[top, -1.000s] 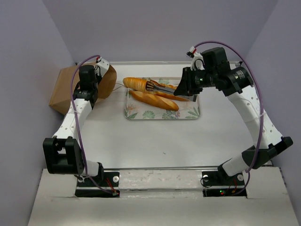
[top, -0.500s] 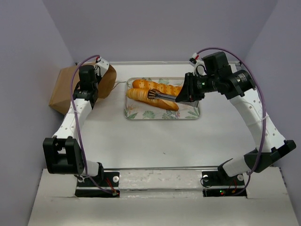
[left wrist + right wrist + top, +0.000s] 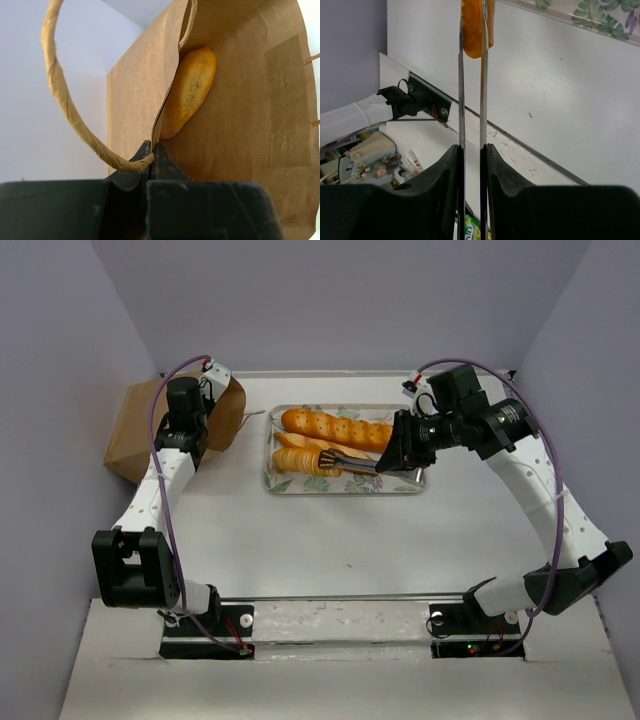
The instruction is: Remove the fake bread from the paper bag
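Presently one loaf point(image 3: 300, 460) of bread is gripped in tongs point(image 3: 352, 457), themselves squeezed by the closed right fingers point(image 3: 442, 172), over the near side of the tray point(image 3: 400, 487) by the table's far edge. Another loaf point(image 3: 187, 95) is seen inside the bag point(image 3: 135, 425) at the far left corner, its rim pinched by the left fingers point(image 3: 167, 167). Judgement: the loaf should be lowered until supported before the tongs are eased.

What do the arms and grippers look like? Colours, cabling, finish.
The left arm and right arm have white links, black joint housings and black bases. A purple cable loops along each. The left gripper and right gripper have black moulded fingers.
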Action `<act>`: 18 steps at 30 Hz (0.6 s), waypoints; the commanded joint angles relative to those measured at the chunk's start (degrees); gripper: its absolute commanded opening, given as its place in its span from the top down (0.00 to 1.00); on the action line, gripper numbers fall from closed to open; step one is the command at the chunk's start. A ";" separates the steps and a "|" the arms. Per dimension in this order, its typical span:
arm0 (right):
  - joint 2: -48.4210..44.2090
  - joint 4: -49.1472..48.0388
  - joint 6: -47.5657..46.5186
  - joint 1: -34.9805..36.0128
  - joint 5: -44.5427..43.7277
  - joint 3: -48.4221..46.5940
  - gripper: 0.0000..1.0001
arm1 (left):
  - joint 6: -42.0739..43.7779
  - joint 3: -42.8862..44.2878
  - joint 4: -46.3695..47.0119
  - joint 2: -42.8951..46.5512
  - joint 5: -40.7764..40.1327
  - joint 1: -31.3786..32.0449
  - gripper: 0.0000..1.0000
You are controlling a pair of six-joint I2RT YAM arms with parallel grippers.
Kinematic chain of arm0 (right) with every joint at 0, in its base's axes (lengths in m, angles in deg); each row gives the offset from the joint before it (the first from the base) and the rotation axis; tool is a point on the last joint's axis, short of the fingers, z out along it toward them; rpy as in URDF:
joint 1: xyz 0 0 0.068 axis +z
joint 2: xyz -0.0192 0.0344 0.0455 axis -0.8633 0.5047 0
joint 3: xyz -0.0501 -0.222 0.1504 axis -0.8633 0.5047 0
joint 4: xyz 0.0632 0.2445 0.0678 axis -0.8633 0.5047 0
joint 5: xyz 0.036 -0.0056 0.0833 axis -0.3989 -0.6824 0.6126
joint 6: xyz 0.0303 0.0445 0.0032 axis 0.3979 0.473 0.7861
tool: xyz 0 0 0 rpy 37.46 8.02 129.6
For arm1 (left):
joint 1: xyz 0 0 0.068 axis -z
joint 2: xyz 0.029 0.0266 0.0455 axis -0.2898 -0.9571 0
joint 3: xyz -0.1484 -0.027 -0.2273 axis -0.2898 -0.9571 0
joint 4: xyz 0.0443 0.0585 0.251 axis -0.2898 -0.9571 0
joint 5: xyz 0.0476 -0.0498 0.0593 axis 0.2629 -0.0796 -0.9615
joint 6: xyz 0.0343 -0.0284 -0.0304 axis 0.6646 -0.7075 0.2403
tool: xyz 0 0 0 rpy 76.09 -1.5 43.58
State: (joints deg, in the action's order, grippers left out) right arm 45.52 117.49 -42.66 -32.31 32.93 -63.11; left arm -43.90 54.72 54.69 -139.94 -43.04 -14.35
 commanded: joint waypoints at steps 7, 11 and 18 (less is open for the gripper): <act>-4.39 -7.94 2.06 -2.93 2.27 9.12 0.99 | -0.74 0.91 -0.01 0.86 -2.37 -1.80 1.00; -5.63 -7.94 2.77 -5.31 -2.91 12.90 0.96 | -1.27 1.17 -0.10 0.86 -1.76 -1.80 1.00; -5.80 -6.62 1.98 -6.81 -9.60 17.47 0.76 | -1.45 1.17 -1.59 1.21 -1.23 -1.80 1.00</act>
State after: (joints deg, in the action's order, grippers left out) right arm 41.35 112.95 -40.69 -38.85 26.79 -47.04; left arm -45.15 54.72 54.21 -139.94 -42.26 -14.37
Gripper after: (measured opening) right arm 0.290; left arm 0.055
